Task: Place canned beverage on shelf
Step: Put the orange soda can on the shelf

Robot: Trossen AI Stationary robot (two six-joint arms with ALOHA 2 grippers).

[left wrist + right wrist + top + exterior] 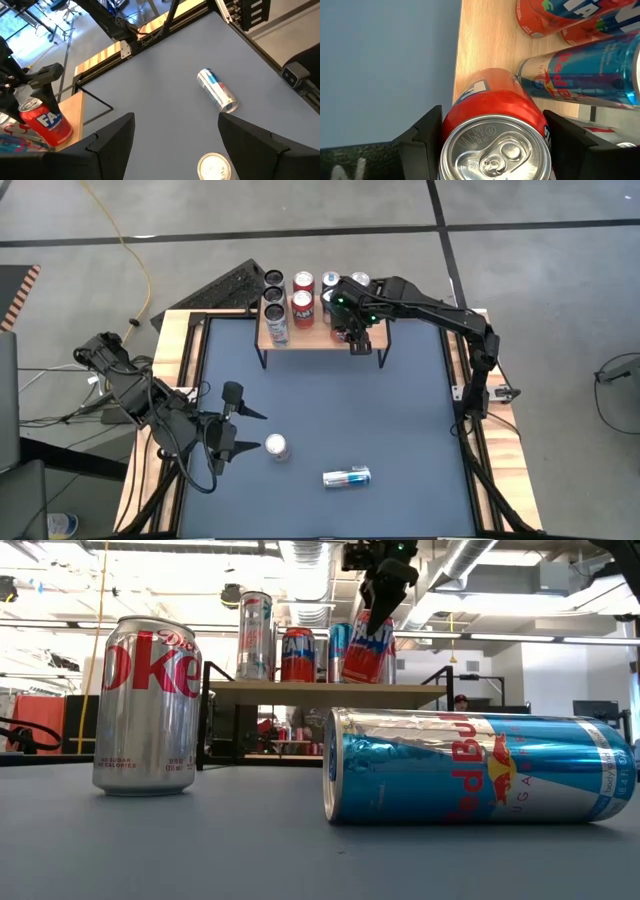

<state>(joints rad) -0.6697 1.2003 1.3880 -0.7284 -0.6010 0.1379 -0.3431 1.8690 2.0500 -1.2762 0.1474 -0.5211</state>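
From above, the right gripper [358, 332] is seen over the near right part of the shelf [300, 336], closed on a red Fanta can [352, 328]; several cans already stand on the light-wood top, while the left gripper [232, 423] waits with fingers spread beside an upright Diet Coke can [276, 446], a Red Bull can [347, 477] lying on its side nearby. At table height, the held can [362, 648] is shown tilted, its base at or just above the shelf top. Past the left wrist, the lying Red Bull can [217, 90] is seen well apart from the open fingers. Past the right wrist, the red can [496, 134] is gripped across its smooth sides near the top. The can is judged rigid but thin-walled and slippery; it is best held mid-body, firmly yet without denting.
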